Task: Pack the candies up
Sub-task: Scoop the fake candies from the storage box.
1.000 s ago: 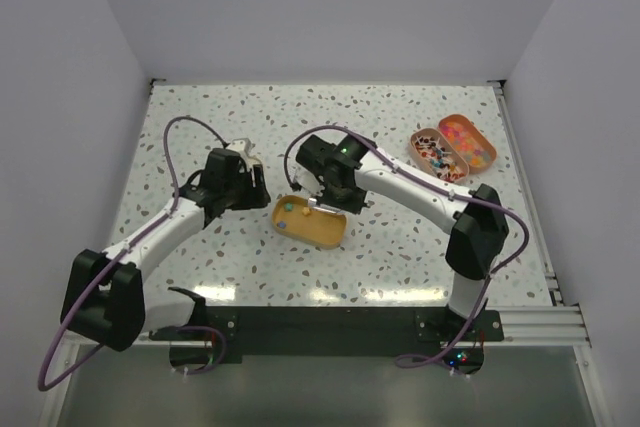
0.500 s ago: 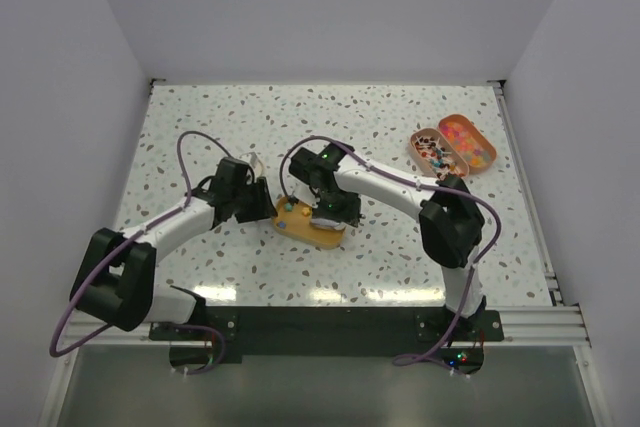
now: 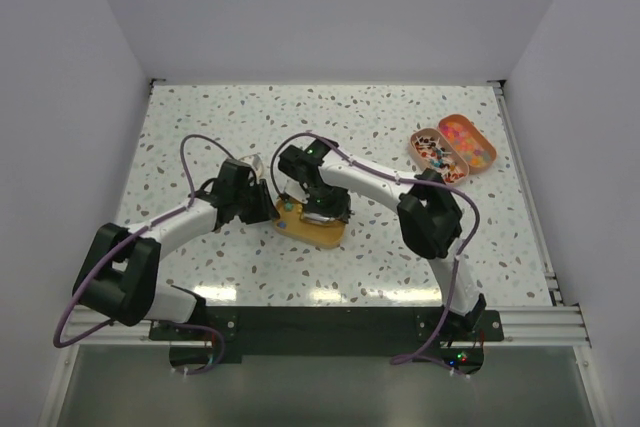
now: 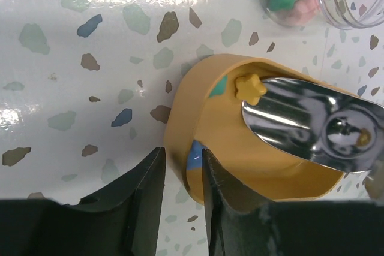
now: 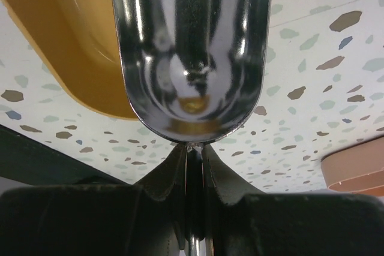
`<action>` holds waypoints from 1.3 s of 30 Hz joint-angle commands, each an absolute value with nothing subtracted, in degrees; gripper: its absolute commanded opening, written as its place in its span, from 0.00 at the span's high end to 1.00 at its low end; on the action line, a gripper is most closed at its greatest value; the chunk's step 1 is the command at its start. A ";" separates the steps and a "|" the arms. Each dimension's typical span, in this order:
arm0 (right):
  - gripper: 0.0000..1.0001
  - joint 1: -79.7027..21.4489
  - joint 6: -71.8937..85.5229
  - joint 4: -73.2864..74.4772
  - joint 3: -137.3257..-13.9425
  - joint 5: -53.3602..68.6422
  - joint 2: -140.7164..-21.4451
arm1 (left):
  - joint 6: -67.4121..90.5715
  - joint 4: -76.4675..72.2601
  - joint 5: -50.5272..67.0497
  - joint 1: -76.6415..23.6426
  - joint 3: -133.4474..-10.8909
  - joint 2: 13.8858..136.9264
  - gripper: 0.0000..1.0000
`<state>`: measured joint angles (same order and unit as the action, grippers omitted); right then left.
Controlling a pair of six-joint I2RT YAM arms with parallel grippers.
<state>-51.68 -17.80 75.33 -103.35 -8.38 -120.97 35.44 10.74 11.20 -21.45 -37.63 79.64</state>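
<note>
The left gripper [image 4: 182,166] sits nearest, at the left end of the tray [image 4: 177,118]. One finger is inside the wall and one outside, with a narrow gap between them. The wall fills most of that gap, but I cannot tell whether the jaws are pinching it.

A blue sweet lies on the tray floor right by the inner finger. The other candies [image 4: 250,87] in the tray are a yellow one touching the lip of the scoop [image 5: 192,46] and a teal one just beside it.

The right gripper [image 5: 192,151] is clamped tight on the scoop's thin handle and holds the bowl low over the tray's right half. The bowl looks empty, showing only reflections.

A little further out on the table [image 4: 90,58], a clear jar [image 4: 342,10] holds more candies in blue, green, pink and orange. It stands apart from both grippers. At the far right, two shallow trays [image 3: 417,139] carry the mixed heap, well away from either hand.

The candies are probably light, hard and smooth, so they would roll, bounce and skid from a poor pinch. They look big enough for the fingers to take singly. The scoop is the way to move many at once, slid under a heap and carried level. The tray looks light enough to slide when nudged, so its wall is the place to hold it.
</note>
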 commanded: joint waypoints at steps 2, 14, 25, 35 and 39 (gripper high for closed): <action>1.00 -51.59 -16.00 77.43 -109.68 -9.32 -124.10 | 36.04 7.12 13.45 -21.97 -37.18 80.24 0.68; 1.00 -54.23 -17.31 75.33 -115.49 -7.12 -129.64 | 36.21 4.31 16.43 -22.24 -36.48 80.33 0.73; 1.00 -54.76 -16.62 61.11 -105.57 -0.09 -124.72 | 36.21 3.25 17.93 -22.32 -36.04 79.63 0.73; 1.00 -53.00 -15.03 54.23 -97.56 0.09 -120.41 | 35.42 7.29 15.91 -22.41 -36.83 74.27 0.52; 1.00 -52.12 -14.85 52.91 -94.76 0.18 -118.31 | 35.25 10.72 12.58 -22.24 -38.05 70.23 0.42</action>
